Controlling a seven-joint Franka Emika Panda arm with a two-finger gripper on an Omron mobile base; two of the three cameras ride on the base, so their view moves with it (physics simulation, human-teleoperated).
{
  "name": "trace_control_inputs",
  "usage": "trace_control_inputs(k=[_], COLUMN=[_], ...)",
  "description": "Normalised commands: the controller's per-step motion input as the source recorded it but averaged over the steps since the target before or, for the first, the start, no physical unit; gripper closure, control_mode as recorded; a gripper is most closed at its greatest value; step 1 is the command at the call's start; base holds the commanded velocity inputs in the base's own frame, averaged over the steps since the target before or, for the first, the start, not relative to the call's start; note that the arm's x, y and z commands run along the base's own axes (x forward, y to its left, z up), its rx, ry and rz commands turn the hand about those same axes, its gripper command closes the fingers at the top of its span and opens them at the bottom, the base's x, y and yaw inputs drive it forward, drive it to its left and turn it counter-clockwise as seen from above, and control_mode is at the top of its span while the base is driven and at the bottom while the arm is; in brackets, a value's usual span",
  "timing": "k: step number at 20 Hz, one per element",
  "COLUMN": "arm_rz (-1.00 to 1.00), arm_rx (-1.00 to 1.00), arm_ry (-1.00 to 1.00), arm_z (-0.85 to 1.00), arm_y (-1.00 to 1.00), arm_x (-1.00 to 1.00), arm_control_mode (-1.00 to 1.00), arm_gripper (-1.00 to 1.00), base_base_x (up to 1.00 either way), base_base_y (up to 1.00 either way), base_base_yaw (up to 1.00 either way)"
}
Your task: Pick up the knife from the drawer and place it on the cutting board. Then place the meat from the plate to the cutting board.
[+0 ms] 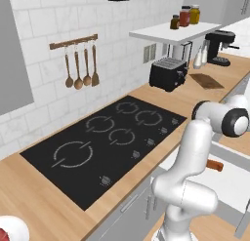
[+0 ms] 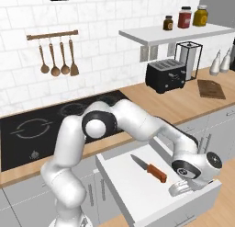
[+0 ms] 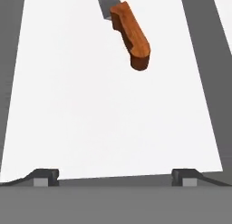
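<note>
Knife [image 1: 215,165] first: in the left base view only its orange-brown handle peeks out past the white arm, low on the right where the drawer stands open, while the cutting board [image 1: 206,81] lies far along the wooden counter [image 1: 44,196] beyond the black toaster [image 1: 167,73], and the plate [image 1: 17,228] with a sliver of red meat [image 1: 4,233] sits at the bottom left corner. Board and plate are thus well apart on either side of the cooktop [image 1: 105,140], so I judge the base will need to travel between them. From the right base view, the knife lies flat on the white floor of the pulled-out drawer [image 2: 137,189], blade pointing back toward the counter and handle toward the drawer's front, with the gripper [image 2: 180,188] well above the drawer's front edge, still short of the handle end, apparently placed there to approach the handle. Seen from the hand view, the two fingertips [image 3: 46,174] stand spread wide with nothing between them, and the handle lies ahead of them on the bare drawer floor, untouched, slightly angled across the line of approach.
</note>
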Motion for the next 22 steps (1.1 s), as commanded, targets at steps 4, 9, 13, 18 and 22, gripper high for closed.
trace_control_inputs(k=[4,9,13,18,22], arm_rz=[0.04,0.04,-0.02,-0.06,-0.13], arm_rx=[-0.01,0.00,-0.02,-0.06,0.00], arm_ry=[0.00,0.06,0.16,0.16,0.08], arm_z=[0.46,-0.01,-0.11,-0.19,-0.26], arm_y=[0.91,0.95,0.76,0.15,-0.02], arm_x=[0.24,0.80,0.79,0.45,0.04], arm_control_mode=[-1.00,-1.00,-1.00,-1.00,-1.00], arm_gripper=[-1.00,-1.00,-1.00,-1.00,-1.00], base_base_x=[0.00,0.00,0.00,0.00,0.00], base_base_y=[0.00,0.00,0.00,0.00,0.00], base_base_yaw=[0.00,0.00,0.00,0.00,0.00])
